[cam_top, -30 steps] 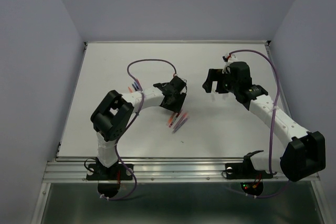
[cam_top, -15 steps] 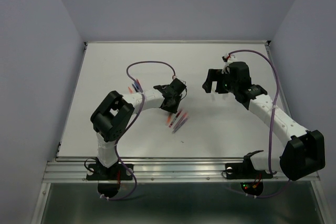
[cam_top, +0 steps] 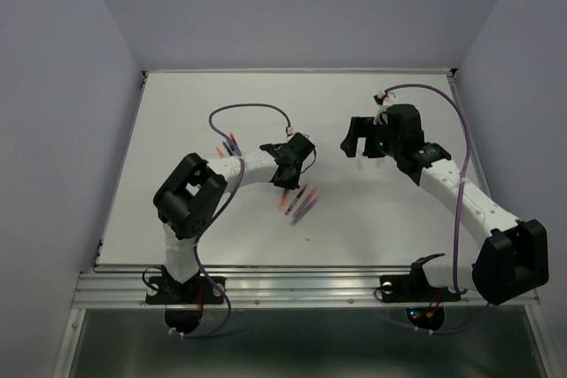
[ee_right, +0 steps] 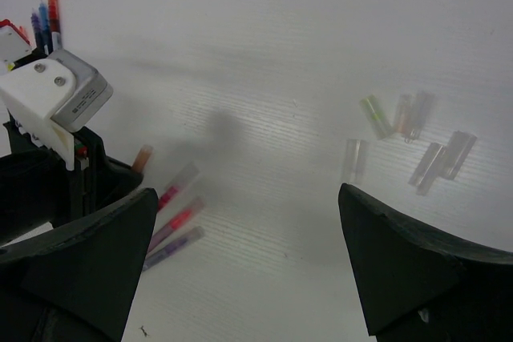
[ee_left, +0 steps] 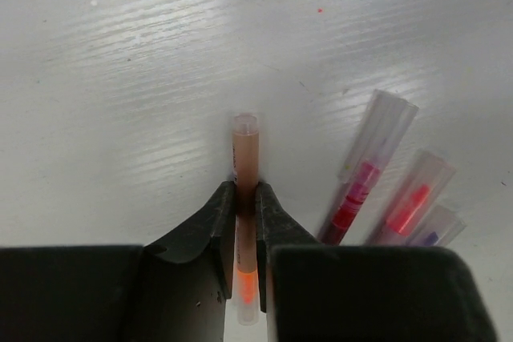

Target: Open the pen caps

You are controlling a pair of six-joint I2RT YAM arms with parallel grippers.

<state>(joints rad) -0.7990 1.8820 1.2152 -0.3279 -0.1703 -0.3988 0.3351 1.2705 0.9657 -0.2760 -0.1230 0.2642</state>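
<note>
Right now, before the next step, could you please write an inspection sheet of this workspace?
Surface: white table, a few tiny specks.
Job's things: orange pen in the left grip, cap state unclear; three pens beside it; more pens lying apart; loose caps scattered.
Clutter: nothing seen.
Grippers: left gripper shut on the orange pen; right gripper open, empty, above the table.
Cables: purple cables loop over each arm, clear of the pens.
Surroundings: plain walls; metal rail at the near edge.
</note>
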